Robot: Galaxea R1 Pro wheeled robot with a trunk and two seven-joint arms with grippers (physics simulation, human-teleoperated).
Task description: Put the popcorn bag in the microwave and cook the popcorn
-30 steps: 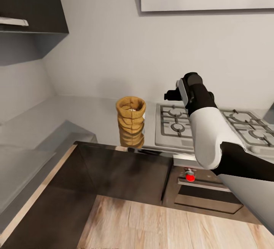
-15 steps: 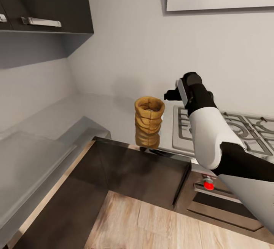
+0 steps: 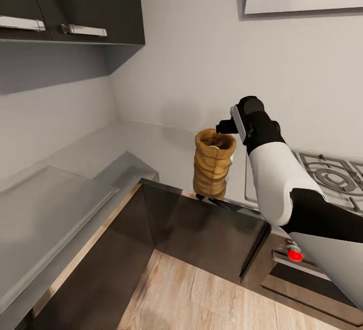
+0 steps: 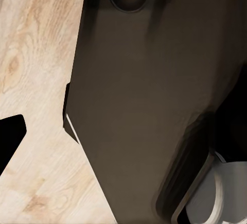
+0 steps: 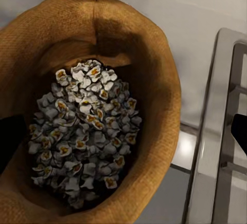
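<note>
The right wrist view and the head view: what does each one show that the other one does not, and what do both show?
In the right wrist view alone: the popcorn, pale bits heaped inside the bag, seen clearly from above.

In the head view alone: the right arm reaching over the bag, the dark wall cabinets, the wooden floor and the bag's folded outside.

In both: the popcorn bag standing open on the countertop, with the gas hob beside it.

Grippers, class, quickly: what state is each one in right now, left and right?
Left gripper: cannot be told.
Right gripper: open, its dark fingertips either side of the popcorn bag, holding nothing.
</note>
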